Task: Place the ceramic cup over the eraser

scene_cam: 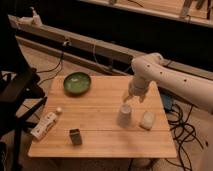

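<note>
Nothing done yet: gripper [131,99] hangs just above the ceramic cup [124,115], grip open and empty, eraser [75,136] uncovered well apart, near left.

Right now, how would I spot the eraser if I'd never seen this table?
Start at the wooden table and look to its front-left part. Just right of the long white boxy object stands the eraser, well away from the ceramic cup that the robot's tool hangs close above. It is the only small dark block there.
</note>
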